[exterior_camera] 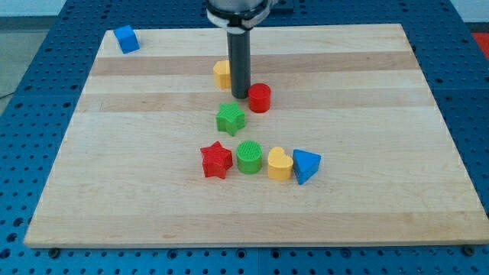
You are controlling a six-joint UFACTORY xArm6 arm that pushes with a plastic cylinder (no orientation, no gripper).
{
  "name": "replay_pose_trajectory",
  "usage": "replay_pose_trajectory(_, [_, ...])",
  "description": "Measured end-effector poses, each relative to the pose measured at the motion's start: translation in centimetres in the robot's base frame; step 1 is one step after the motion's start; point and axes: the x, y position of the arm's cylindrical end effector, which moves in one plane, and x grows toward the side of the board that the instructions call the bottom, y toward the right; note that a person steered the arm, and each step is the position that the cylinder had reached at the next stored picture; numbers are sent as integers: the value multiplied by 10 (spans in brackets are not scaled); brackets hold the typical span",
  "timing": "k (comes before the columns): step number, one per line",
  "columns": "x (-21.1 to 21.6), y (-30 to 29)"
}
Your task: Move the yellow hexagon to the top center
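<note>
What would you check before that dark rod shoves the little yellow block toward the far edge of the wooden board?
1. My tip touching the yellow hexagon block: cannot tell; the rod hides its right side.
2. Tip below the hexagon for an upward push: not ok; it is right of it.
3. Red cylinder block clear of tip: not ok, very close.
4. Path to top centre of the wooden board: ok.
5. Green star block out of the way: ok.

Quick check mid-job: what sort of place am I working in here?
Likely a robotics lab bench: a wooden board on a blue perforated table, small coloured blocks like the yellow hexagon, beside my tip.
</note>
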Motion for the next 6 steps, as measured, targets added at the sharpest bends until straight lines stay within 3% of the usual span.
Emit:
replay_pose_trajectory(1, [-29, -21])
replay_pose_trajectory(2, [-87, 6])
replay_pose_trajectory(3, [-69, 13])
replay_pose_trajectory(4, [-25, -26])
replay_pose_trajectory(5, [-50, -69])
replay_pose_trajectory(6, [-80, -49])
